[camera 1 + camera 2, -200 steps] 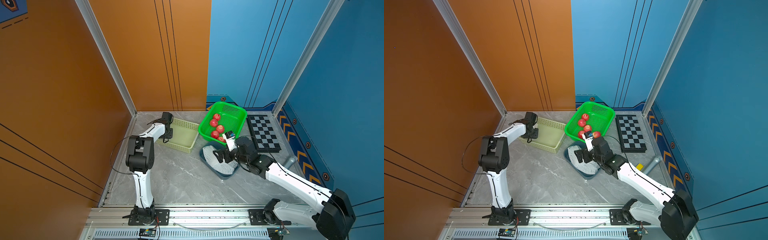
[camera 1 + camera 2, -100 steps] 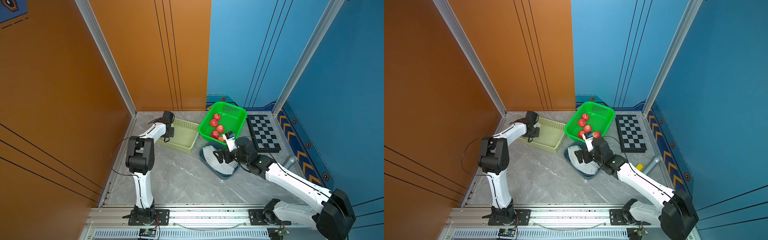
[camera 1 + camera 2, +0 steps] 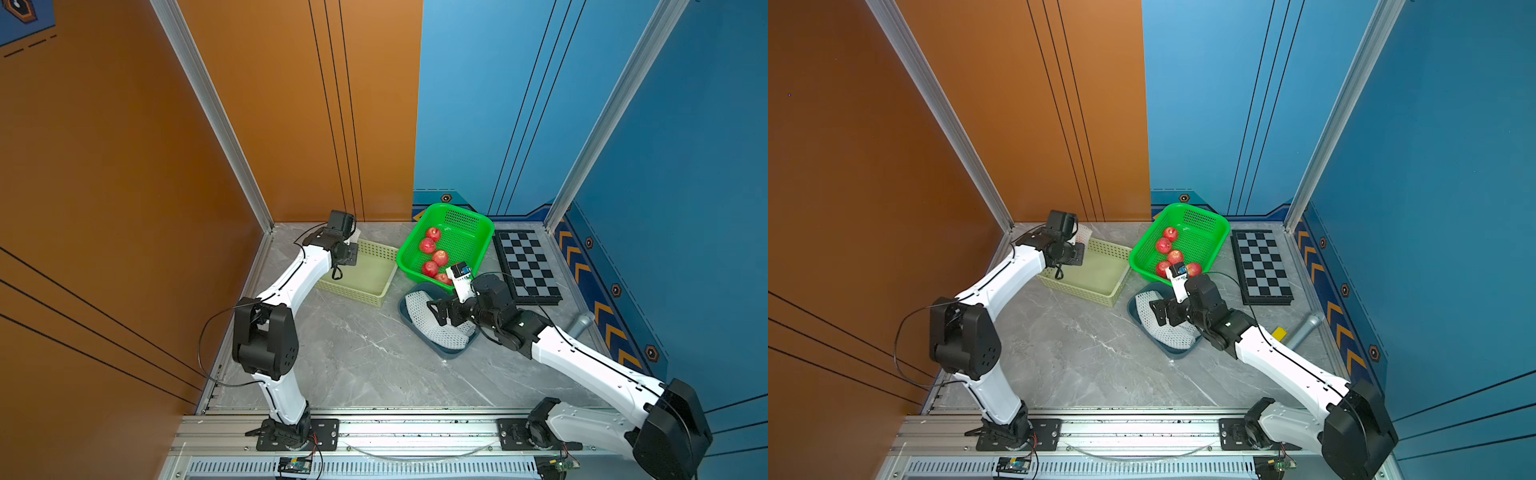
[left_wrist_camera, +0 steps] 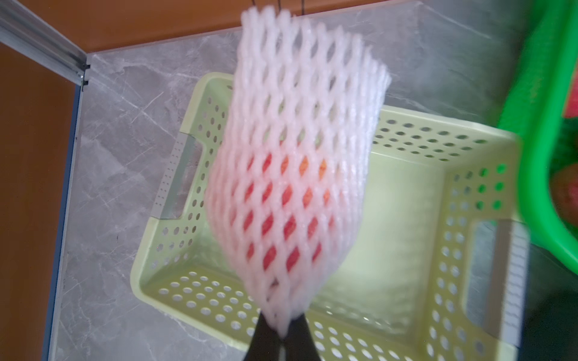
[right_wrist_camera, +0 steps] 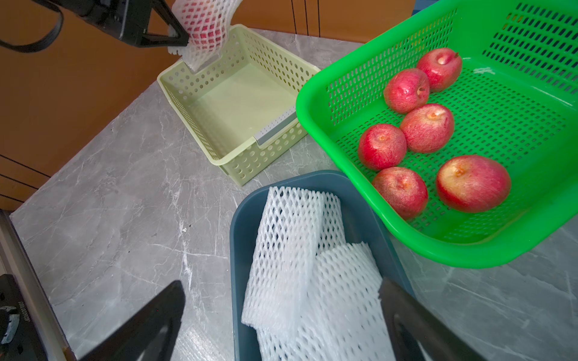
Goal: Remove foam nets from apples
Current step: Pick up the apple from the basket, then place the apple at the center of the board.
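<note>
Well, on the grey table [image 3: 353, 353] the long left arm [image 3: 291, 284] reaches far back, bent at the elbow, to the far corner of the pale yellow basket [image 3: 357, 293]. The right arm [image 3: 582, 357] stretches low over the table toward the middle. The green basket [image 5: 484, 253] sits right next to the blue tub [image 5: 237, 250], and six bare apples [image 5: 427, 128] lie in it. A checked board [image 3: 528, 266] lies beside the green basket. Some empty foam nets [image 5: 297, 234] lie crumpled in the tub. The right gripper [image 3: 439, 312] hangs just over these nets with its jaws spread wide, and it holds nothing. I cannot tell if it touches them. The left gripper [image 4: 283, 331] is squeezed tight on one end of a net [image 4: 300, 93] with a red apple [image 4: 281, 203] inside. The net is white with holes like little diamonds, and the red shows through them. That apple sits just past the fingertips [image 4: 261, 340], up in the air over the yellow basket, well apart from the other apples
</note>
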Available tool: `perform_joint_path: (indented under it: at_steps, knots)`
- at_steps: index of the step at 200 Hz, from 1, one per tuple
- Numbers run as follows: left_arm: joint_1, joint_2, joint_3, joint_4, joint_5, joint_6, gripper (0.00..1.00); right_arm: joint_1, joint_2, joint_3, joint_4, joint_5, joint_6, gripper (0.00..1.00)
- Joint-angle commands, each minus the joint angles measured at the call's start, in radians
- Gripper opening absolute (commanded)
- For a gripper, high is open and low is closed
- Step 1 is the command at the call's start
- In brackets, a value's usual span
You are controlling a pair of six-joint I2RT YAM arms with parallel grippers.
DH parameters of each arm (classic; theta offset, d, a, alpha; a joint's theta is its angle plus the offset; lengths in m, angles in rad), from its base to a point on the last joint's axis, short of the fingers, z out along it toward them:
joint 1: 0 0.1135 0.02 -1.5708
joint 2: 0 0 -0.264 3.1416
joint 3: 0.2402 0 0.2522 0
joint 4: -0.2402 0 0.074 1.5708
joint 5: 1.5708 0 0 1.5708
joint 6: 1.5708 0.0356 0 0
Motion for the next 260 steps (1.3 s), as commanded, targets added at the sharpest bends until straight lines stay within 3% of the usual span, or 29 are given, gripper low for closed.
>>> perform_joint_path:
  at_steps: [1, 37, 55, 92, 117, 159, 188, 205, 245, 260]
  knots:
    - [-0.062, -0.096, -0.053, -0.105, 0.117, 0.018, 0.0, -0.039, -0.027, 0.01, 0.028, -0.052, -0.013, 0.98]
    - [-0.175, -0.229, -0.179, -0.206, 0.217, -0.003, 0.0, -0.099, -0.024, 0.032, 0.011, -0.105, -0.039, 0.98]
    - [-0.231, -0.296, -0.237, -0.263, 0.328, -0.039, 0.0, -0.115, -0.028, 0.053, -0.032, -0.118, -0.066, 0.98]
    - [-0.349, -0.389, -0.383, -0.315, 0.356, -0.155, 0.0, -0.128, -0.076, 0.032, -0.066, -0.151, -0.108, 0.97]
    - [-0.436, -0.383, -0.474, -0.312, 0.322, -0.222, 0.0, -0.105, -0.075, 0.007, -0.045, -0.206, -0.11, 0.95]
    - [-0.578, -0.302, -0.572, -0.308, 0.215, -0.289, 0.0, 0.043, -0.036, -0.042, 0.028, -0.202, -0.123, 0.92]
    - [-0.609, -0.256, -0.586, -0.289, 0.208, -0.326, 0.0, 0.118, 0.022, -0.087, 0.122, -0.183, -0.076, 0.89]
    - [-0.618, -0.242, -0.598, -0.283, 0.2, -0.345, 0.07, 0.133, 0.057, -0.112, 0.167, -0.164, -0.045, 0.85]
    - [-0.614, -0.285, -0.603, -0.282, 0.187, -0.366, 0.4, 0.162, 0.102, -0.124, 0.184, -0.127, -0.032, 0.8]
    - [-0.598, -0.319, -0.607, -0.281, 0.189, -0.372, 0.47, 0.165, 0.109, -0.123, 0.18, -0.124, -0.038, 0.8]
